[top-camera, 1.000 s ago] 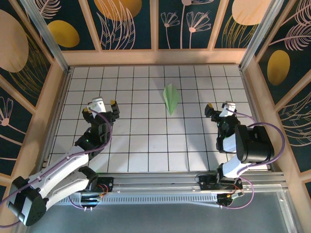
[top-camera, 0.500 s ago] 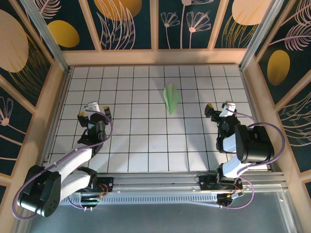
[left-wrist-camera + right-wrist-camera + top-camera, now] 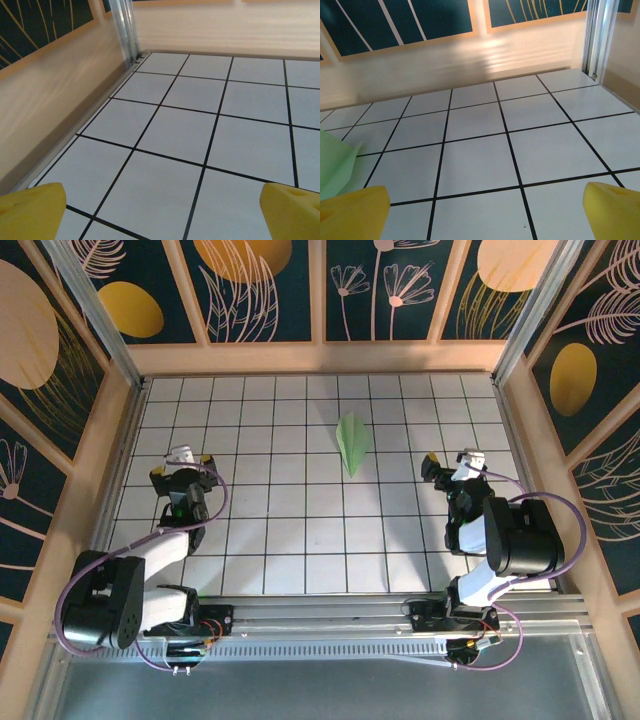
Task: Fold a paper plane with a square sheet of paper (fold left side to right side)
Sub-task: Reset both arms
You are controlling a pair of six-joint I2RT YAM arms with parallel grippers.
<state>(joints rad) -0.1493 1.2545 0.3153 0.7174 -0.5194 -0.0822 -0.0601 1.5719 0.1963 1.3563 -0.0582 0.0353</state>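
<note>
Paper plane (image 3: 352, 443), a narrow pale green dart with a centre crease, lies on the white grid table (image 3: 300, 540) in its far half, a little right of the middle, its sharp tip pointing toward the near edge. Wooden walls with dark floral panels (image 3: 260, 280) enclose the table on three sides. The left arm (image 3: 150, 560) lies folded back along the left side, and the right arm (image 3: 500, 535) sits bunched up near the right wall. The left gripper (image 3: 181, 466) stands with its yellow fingertips spread wide over bare tiles near the left wall, holding nothing; its wrist view shows the two tips (image 3: 30, 210) far apart. The right gripper (image 3: 452, 462) is likewise spread and empty, well apart from the plane, whose green edge (image 3: 332, 165) shows at the left of the right wrist view.
</note>
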